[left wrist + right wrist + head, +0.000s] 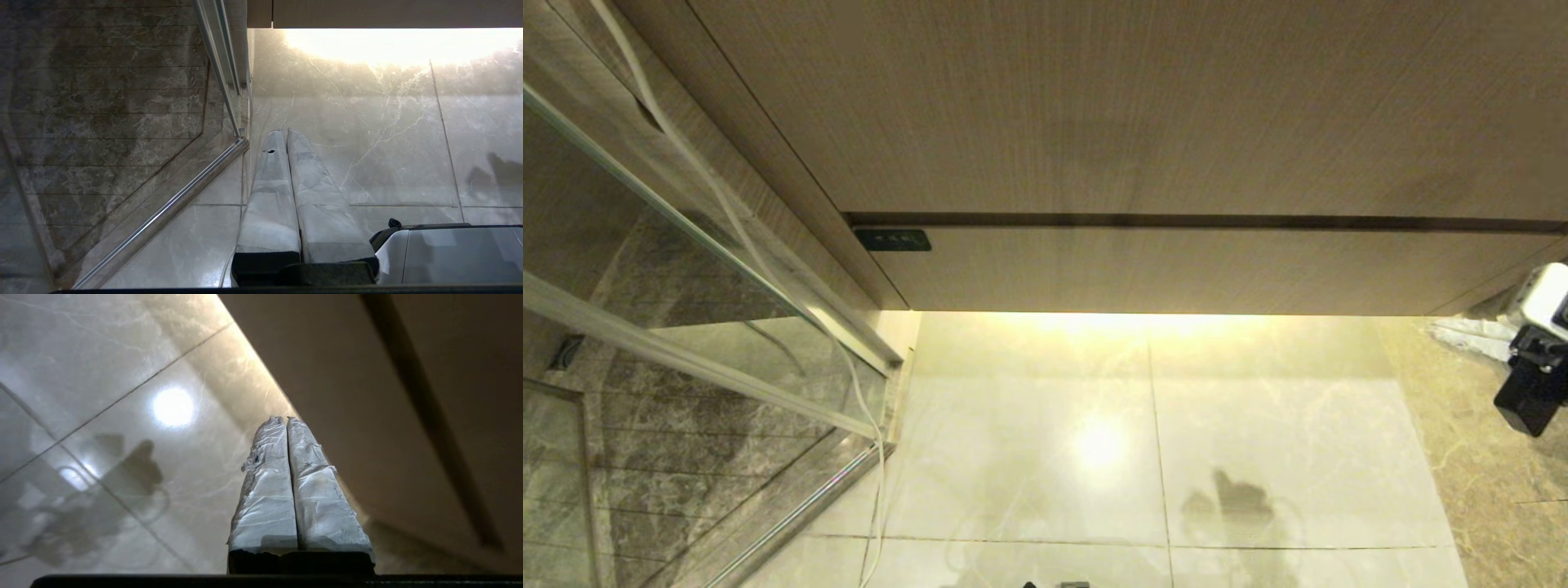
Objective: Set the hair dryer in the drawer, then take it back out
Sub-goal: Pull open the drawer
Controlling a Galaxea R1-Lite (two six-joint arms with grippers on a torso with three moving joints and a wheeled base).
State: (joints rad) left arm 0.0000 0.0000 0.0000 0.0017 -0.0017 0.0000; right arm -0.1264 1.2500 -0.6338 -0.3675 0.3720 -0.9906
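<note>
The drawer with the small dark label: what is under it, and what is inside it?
Under the drawer a warm light glows on the pale floor tiles. My right gripper also shows there. The drawer is shut, so its inside is hidden; no hair dryer is in view.
</note>
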